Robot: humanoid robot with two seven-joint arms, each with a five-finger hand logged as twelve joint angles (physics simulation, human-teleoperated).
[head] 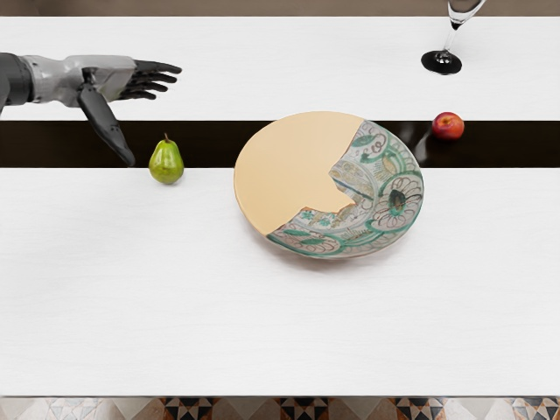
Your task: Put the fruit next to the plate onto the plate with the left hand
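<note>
left hand [118, 80] hovering up-left of pear [166, 163], fingers spread, holding nothing | pear standing on table [262, 332] left of plate [280, 166], apart from it | thumb pointing down, probably readying a side grasp

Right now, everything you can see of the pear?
The pear is green and glossy with a short dark stem, whole, standing upright on the white table at the edge of the dark strip. It sits left of the plate, clearly apart from it. The left hand hovers open up and to its left, not touching; only the table touches it.
</note>
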